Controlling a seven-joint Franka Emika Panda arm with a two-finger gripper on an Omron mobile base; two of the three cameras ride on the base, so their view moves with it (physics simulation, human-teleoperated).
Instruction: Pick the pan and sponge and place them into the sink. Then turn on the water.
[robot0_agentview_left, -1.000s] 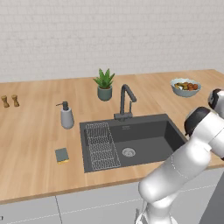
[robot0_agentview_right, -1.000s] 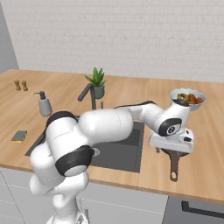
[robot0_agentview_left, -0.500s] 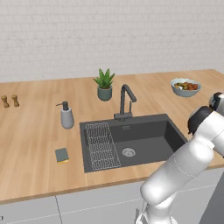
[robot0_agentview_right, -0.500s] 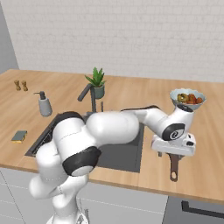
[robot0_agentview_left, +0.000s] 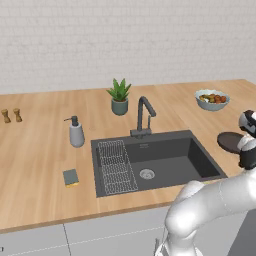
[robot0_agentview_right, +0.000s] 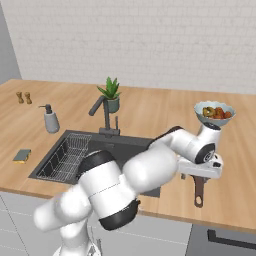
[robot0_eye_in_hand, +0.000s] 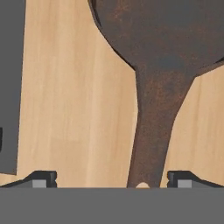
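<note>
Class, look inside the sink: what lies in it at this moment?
Inside the sink a wire rack and a round drain show; no pan or sponge. The arm covers its right part in the right base view.

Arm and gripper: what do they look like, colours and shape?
The arm is glossy white, built of rounded, bulbous links with black bands at the joints. The gripper has a white hand body with dark trim; its two fingers are small, dark grey and blocky, with lighter grey faces. No cables or markings can be made out.
</note>
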